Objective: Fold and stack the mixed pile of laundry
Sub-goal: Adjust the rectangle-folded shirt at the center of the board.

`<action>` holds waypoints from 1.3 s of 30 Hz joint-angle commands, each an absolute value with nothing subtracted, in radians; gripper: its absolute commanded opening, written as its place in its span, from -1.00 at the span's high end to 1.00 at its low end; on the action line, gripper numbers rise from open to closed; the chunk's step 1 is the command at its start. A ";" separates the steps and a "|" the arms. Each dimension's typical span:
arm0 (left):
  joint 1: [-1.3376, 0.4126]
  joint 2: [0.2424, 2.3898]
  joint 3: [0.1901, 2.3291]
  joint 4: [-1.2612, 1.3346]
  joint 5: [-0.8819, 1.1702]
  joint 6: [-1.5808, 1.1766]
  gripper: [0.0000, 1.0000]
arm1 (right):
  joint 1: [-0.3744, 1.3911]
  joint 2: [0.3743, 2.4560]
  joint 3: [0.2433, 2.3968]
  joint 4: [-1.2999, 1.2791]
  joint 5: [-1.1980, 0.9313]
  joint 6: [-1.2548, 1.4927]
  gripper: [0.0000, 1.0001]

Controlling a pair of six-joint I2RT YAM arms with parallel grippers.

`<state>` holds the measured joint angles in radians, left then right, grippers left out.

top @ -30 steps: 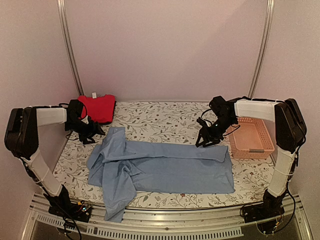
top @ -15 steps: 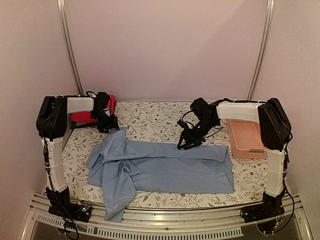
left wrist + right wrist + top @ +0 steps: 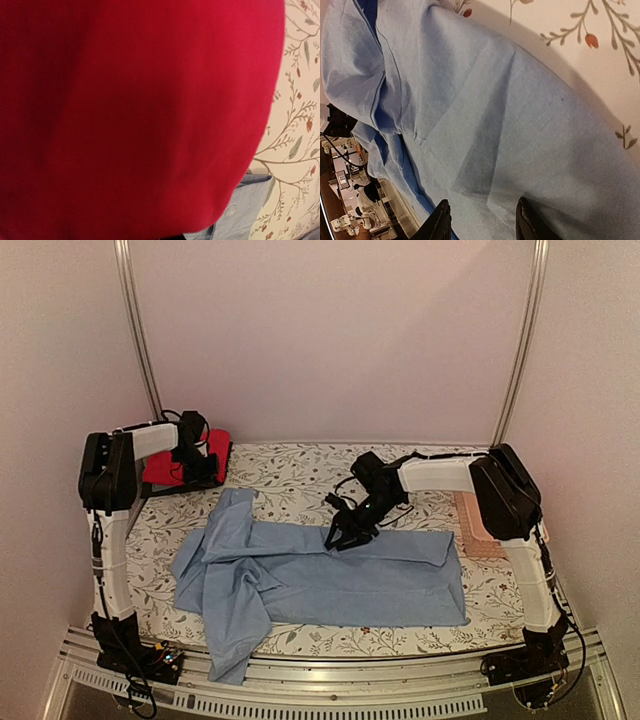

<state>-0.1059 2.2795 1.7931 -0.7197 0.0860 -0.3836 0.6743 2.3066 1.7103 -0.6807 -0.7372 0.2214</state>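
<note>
Mixed laundry pile (image 3: 330, 580) lay in two parts on the floral tablecloth (image 3: 300, 475): the blue shirt (image 3: 360, 575) was spread flat at the centre, and the red garment (image 3: 158, 470) sat at the far left corner, near the shirt's upper left end. My left gripper (image 3: 195, 462) was on the red garment with its jaws fully closed. The left wrist view showed mostly red cloth, so I could not tell whether a fold was pinched. My right gripper (image 3: 342, 533) hung at the shirt's far edge, jaws partly open and holding nothing, with cloth visible between the fingertips (image 3: 441, 225).

I judged the step in hand to be taking that far edge for a fold. The correct procedure was to:
- lower until both fingertips met cloth
- pinch at the edge rather than the middle
- lift low
- carry straight toward the near edge, so the crease ran parallel to the long axis

The shirt's long axis ran left to right across the table. Its bunched, sleeved end pointed left, one sleeve trailing over the near edge. Its straight hem pointed right, toward the pink basket (image 3: 478, 538)
</note>
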 commanded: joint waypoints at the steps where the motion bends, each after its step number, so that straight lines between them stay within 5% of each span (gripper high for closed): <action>1: -0.086 2.198 1.930 -0.706 0.161 -0.340 1.00 | 0.673 2.378 1.799 -0.616 -0.779 0.277 0.13; 8: -0.111 1.945 1.793 -0.685 0.202 -0.364 1.00 | 0.623 2.305 1.866 -0.597 -0.764 0.319 0.05; 11: -0.110 1.907 1.663 -0.661 0.205 -0.402 0.07 | 0.602 2.248 1.852 -0.613 -0.768 0.323 0.05; 12: -0.114 1.909 1.631 -0.649 0.205 -0.401 -0.07 | 0.600 2.229 1.840 -0.619 -0.763 0.321 0.05; 27: -0.240 2.235 1.687 -0.748 -0.079 -0.350 -0.55 | 0.594 2.098 1.665 -0.623 -0.706 0.296 0.03; 31: -0.255 2.309 1.725 -0.776 -0.111 -0.341 -0.42 | 0.588 2.100 1.666 -0.626 -0.703 0.294 0.03; 39: -0.289 2.333 1.722 -0.742 -0.052 -0.275 0.81 | 0.561 2.093 1.678 -0.654 -0.683 0.278 0.03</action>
